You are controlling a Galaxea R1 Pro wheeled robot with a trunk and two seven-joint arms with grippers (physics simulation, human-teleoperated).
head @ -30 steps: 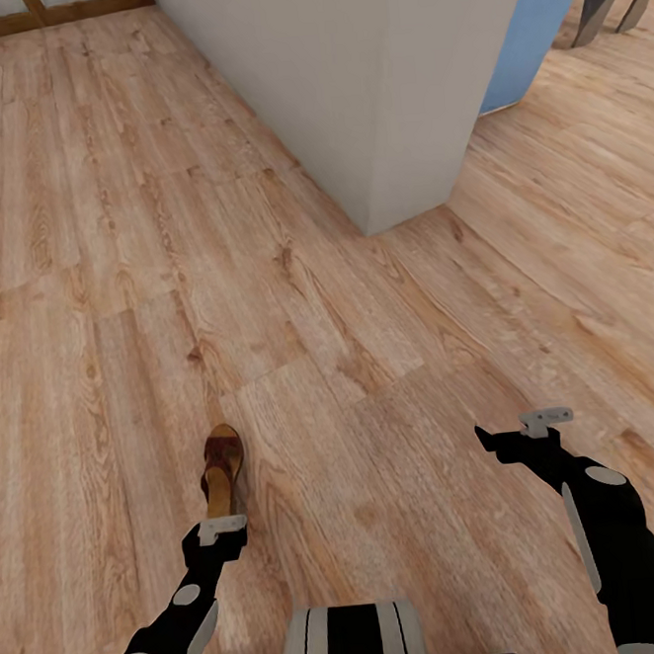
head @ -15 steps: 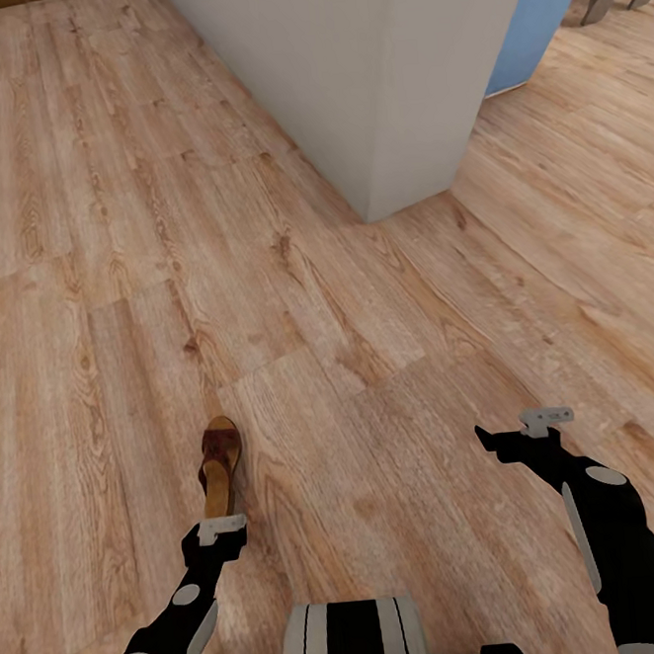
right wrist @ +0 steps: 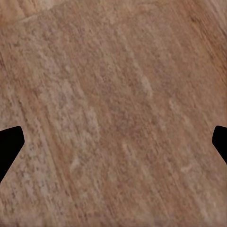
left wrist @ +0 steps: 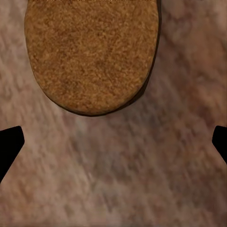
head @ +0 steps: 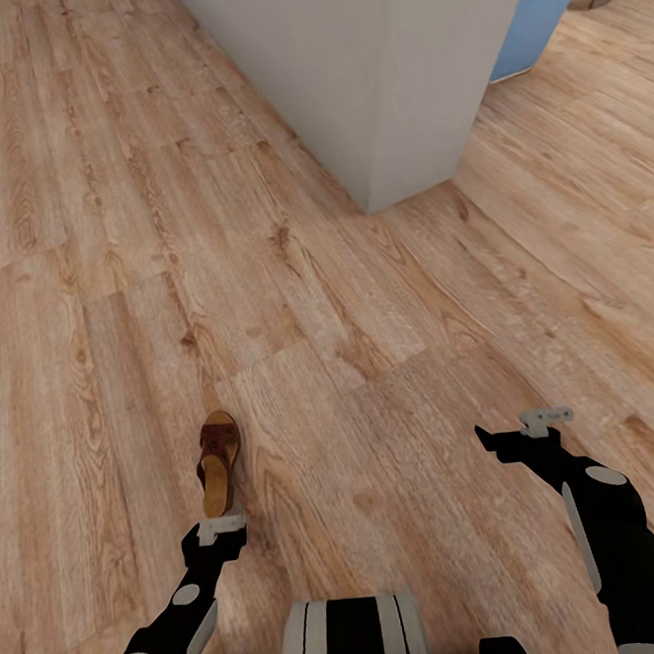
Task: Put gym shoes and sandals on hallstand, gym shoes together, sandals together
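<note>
One brown sandal (head: 218, 460) with a tan footbed lies on the wood-plank corridor floor (head: 86, 289), heel toward me. My left gripper (head: 221, 533) hangs just behind its heel, above the floor. In the left wrist view the sandal's rounded heel (left wrist: 92, 52) sits ahead of the open left gripper (left wrist: 113, 146), whose fingertips (left wrist: 9, 146) stand wide apart with nothing between them. My right gripper (head: 503, 442) hovers over bare floor to the right; the right wrist view has the right gripper (right wrist: 113, 146) open over planks. The gym shoes, the other sandal and the hallstand are out of view.
A pale grey wall corner (head: 385, 84) juts into the floor ahead, slightly right. Behind it at the top right is a blue panel (head: 537, 11). My own base (head: 355, 642) shows at the bottom middle. Open floor stretches to the left and ahead.
The whole view has shifted a little, so the camera moved: the sandal and floor sit slightly higher in the picture. Both arms hold the same pose.
</note>
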